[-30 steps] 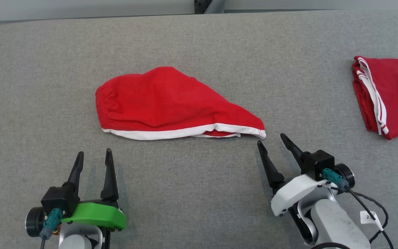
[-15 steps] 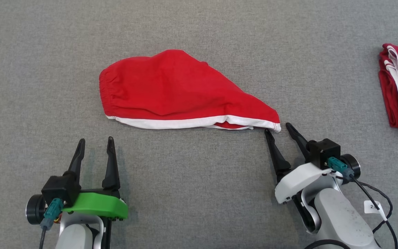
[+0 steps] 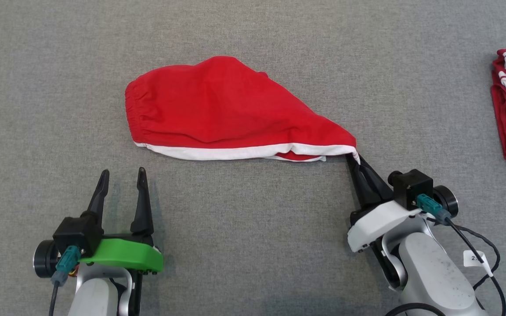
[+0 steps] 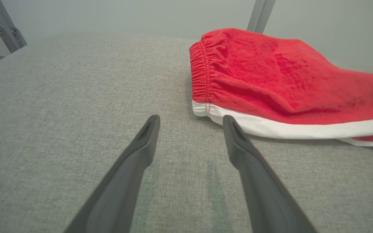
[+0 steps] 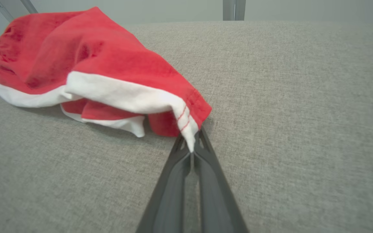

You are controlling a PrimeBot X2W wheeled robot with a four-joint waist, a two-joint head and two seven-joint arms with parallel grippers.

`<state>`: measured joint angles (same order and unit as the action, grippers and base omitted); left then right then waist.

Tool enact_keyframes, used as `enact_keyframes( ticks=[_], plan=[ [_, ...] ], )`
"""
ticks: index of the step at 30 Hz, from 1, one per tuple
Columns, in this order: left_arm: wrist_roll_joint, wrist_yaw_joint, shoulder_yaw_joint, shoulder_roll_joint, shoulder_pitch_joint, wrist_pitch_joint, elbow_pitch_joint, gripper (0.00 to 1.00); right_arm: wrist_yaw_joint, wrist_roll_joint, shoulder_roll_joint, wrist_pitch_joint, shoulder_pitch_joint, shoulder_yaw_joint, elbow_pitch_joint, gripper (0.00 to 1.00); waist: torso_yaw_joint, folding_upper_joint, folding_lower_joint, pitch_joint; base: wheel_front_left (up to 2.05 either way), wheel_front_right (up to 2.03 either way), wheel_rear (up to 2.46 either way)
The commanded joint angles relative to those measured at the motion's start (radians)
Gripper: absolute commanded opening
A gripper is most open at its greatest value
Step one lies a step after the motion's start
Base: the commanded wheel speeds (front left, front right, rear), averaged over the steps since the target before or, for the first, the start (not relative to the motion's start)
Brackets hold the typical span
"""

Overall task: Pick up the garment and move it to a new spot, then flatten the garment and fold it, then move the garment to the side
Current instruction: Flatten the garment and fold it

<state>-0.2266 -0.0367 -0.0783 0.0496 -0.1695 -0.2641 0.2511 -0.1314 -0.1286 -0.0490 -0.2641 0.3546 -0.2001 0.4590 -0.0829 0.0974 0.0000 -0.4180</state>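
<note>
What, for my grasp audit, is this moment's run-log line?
phase: pickup | right gripper: shut on garment corner | left gripper: open, clear of garment | garment: on grey surface | folded red cloth: far right

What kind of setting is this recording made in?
Probably a lab bench for garment folding: a wide grey fabric-covered table, metal frame posts against a bare wall, and a second red garment folded aside.
</note>
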Motion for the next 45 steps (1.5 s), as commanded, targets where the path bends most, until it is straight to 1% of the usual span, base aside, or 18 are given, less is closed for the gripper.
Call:
enact_keyframes(
  ticks=[1, 6, 11, 16, 21, 23, 27, 36, 38, 39, 40, 41, 42, 43, 44, 45],
  plan=[
    [0.003, -0.006, -0.002, 0.002, -0.015, 0.001, 0.002, 1.00, 0.002, 0.003, -0.004, 0.000, -0.008, 0.003, -0.007, 0.00, 0.000, 0.0001, 0.0000, -0.001, 0.00, 0.00, 0.00],
    [0.006, -0.021, 0.003, 0.002, -0.046, 0.001, 0.029, 1.00, 0.002, 0.022, -0.008, 0.000, -0.013, 0.020, -0.023, 0.00, 0.006, 0.0001, 0.0000, -0.007, 0.00, 0.00, 0.00],
    [-0.007, -0.050, 0.020, 0.002, -0.088, 0.001, 0.082, 1.00, 0.002, 0.039, -0.007, 0.000, 0.007, 0.020, -0.034, 0.00, 0.024, 0.0001, 0.0000, -0.017, 0.00, 0.00, 0.00],
    [-0.016, -0.079, 0.046, 0.002, -0.132, 0.001, 0.133, 1.00, 0.002, 0.039, -0.007, 0.000, 0.017, 0.012, -0.041, 0.00, 0.037, 0.0001, 0.0000, -0.029, 0.00, 0.00, 0.00],
    [-0.016, -0.095, 0.061, 0.002, -0.172, 0.001, 0.182, 1.00, 0.002, 0.037, -0.006, 0.000, 0.022, 0.009, -0.049, 0.00, 0.047, 0.0001, 0.0000, -0.044, 0.00, 0.00, 0.00],
    [-0.020, -0.095, 0.050, 0.002, -0.181, 0.001, 0.191, 1.00, 0.002, 0.037, -0.006, 0.000, 0.025, 0.009, -0.050, 0.00, 0.051, 0.0001, 0.0000, -0.048, 0.00, 0.00, 0.00],
    [-0.048, -0.095, 0.006, 0.029, -0.190, 0.001, 0.191, 1.00, 0.002, 0.037, -0.006, 0.000, 0.030, 0.004, -0.055, 0.00, 0.060, 0.0001, 0.0000, -0.057, 0.00, 0.00, 0.00],
    [-0.069, -0.096, -0.001, 0.034, -0.179, 0.001, 0.156, 1.00, 0.002, 0.043, -0.005, 0.000, 0.022, 0.004, -0.064, 0.00, 0.068, 0.0001, 0.0000, -0.065, 0.00, 0.00, 0.00],
    [-0.064, -0.096, -0.006, 0.036, -0.173, 0.001, 0.152, 0.91, 0.002, 0.043, -0.005, 0.000, 0.021, 0.005, -0.062, 0.00, 0.068, 0.0001, 0.0000, -0.065, 0.00, 0.00, 0.00],
    [-0.065, -0.096, -0.008, 0.037, -0.172, 0.001, 0.146, 0.89, 0.002, 0.042, -0.005, 0.000, 0.023, 0.006, -0.061, 0.00, 0.067, 0.0001, 0.0000, -0.067, 0.00, 0.00, 0.00],
    [-0.062, -0.096, -0.016, 0.042, -0.168, 0.001, 0.145, 0.55, 0.002, 0.041, -0.005, 0.000, 0.024, 0.006, -0.060, 0.00, 0.067, 0.0001, 0.0000, -0.067, 0.00, 0.00, 0.00],
    [-0.063, -0.096, -0.021, 0.043, -0.163, 0.001, 0.143, 0.38, 0.002, 0.040, -0.005, 0.000, 0.025, 0.007, -0.060, 0.00, 0.067, 0.0001, 0.0000, -0.068, 0.00, 0.00, 0.00],
    [-0.067, -0.096, -0.022, 0.044, -0.162, 0.001, 0.141, 0.30, 0.002, 0.040, -0.005, 0.000, 0.026, 0.007, -0.060, 0.00, 0.067, 0.0001, 0.0000, -0.070, 0.00, 0.00, 0.00],
    [-0.067, -0.096, -0.022, 0.044, -0.162, 0.001, 0.141, 0.30, 0.002, 0.040, -0.005, 0.000, 0.026, 0.007, -0.060, 0.00, 0.067, 0.0001, 0.0000, -0.070, 0.00, 0.00, 0.00],
    [-0.068, -0.096, -0.024, 0.046, -0.161, 0.001, 0.137, 0.00, 0.002, 0.040, -0.006, 0.000, 0.030, 0.009, -0.060, 0.00, 0.067, 0.0001, 0.0000, -0.072, 0.00, 0.00, 0.00],
    [-0.068, -0.096, -0.024, 0.046, -0.161, 0.001, 0.137, 0.00, 0.002, 0.040, -0.006, 0.000, 0.030, 0.009, -0.060, 0.00, 0.067, 0.0001, 0.0000, -0.072, 0.00, 0.00, 0.00]
  ],
)
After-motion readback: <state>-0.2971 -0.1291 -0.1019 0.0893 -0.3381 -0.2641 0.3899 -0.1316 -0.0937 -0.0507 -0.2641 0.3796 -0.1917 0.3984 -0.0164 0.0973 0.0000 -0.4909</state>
